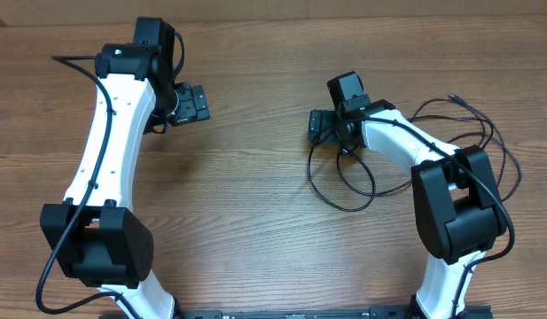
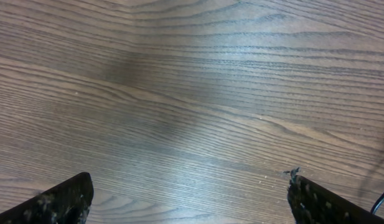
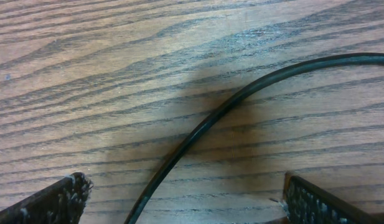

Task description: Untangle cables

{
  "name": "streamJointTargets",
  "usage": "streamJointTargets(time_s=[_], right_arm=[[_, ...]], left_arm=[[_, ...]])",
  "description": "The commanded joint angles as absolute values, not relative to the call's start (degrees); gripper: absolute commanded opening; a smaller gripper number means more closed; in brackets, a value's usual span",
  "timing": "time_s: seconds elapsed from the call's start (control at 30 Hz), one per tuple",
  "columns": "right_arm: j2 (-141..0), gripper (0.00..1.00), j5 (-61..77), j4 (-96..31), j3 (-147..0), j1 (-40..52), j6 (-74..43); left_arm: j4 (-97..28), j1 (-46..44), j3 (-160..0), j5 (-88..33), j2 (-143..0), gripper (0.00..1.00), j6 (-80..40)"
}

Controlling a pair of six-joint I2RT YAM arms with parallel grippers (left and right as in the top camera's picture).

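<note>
Right claw (image 3: pixel 182 190) spread wide over cables (image 3: pixel 198 128), left claw (image 2: pixel 188 193) spread over table (image 2: pixel 179 93)

Bare table (image 1: pixel 255 230) lies clear across the frame's centre; looped black cables (image 1: pixel 348 197) crowd the right side, one curving beneath the right gripper (image 1: pixel 316 127), jaws spread.

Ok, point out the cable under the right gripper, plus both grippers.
Cable (image 3: pixel 198 127): right wrist view, middle of its curved stretch.
Right gripper (image 1: pixel 314 127): overhead view, midway between its fingertips.
Left gripper (image 1: pixel 202 103): overhead view, midway between its fingertips.
</note>
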State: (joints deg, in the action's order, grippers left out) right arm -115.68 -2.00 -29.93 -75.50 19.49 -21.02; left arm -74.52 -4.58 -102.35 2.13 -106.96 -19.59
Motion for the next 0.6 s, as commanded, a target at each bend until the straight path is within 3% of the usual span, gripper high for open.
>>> streamJointTargets(time_s=[0.0,0.57], right_arm=[[-116.0,1.00,-2.9,-29.6,-75.0,19.4,-21.2],[-116.0,1.00,-2.9,-29.6,-75.0,19.4,-21.2]], left_arm=[[-74.5,-6.3,-102.1,1.9,-106.7,1.00,-20.6],[-78.2,-10.1,-102.1,3.7,-88.9,1.00,-18.9]])
